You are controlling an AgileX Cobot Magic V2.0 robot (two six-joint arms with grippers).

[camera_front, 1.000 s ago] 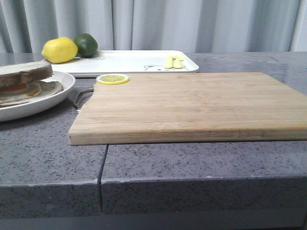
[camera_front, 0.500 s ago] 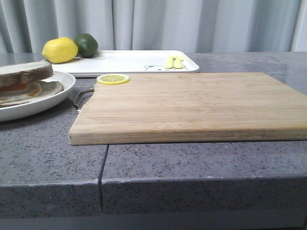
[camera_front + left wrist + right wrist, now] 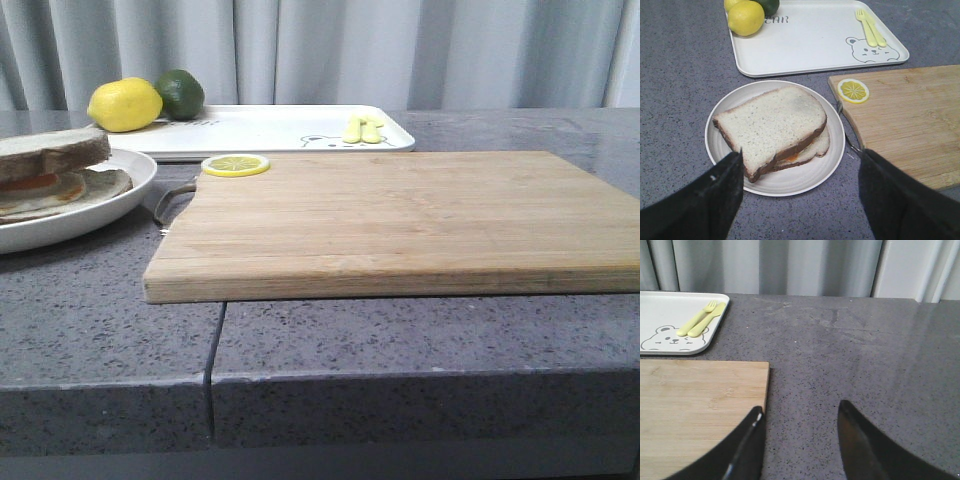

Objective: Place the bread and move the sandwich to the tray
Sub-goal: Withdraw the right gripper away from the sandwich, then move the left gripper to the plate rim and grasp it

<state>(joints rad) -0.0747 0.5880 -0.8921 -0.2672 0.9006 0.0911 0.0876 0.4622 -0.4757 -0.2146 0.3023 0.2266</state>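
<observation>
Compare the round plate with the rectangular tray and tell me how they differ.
The plate is round; the tray is rectangular with rounded corners. The plate holds the sandwich; the tray carries a lemon, a lime and small yellow cutlery. The tray bears a bear drawing; no drawing shows on the plate. The plate lies below and ahead of the left claw; the tray lies beyond. Both are white and rest on the grey counter.

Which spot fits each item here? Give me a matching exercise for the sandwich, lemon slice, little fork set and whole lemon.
Items:
1. sandwich
2. lemon slice
3. fork set
4. whole lemon

Places:
A. corner of the cutting board
B. on the round plate
C. tray, beside the lime
D. tray, beside the bear drawing

Pairs: 1-B, 2-A, 3-D, 4-C
</observation>
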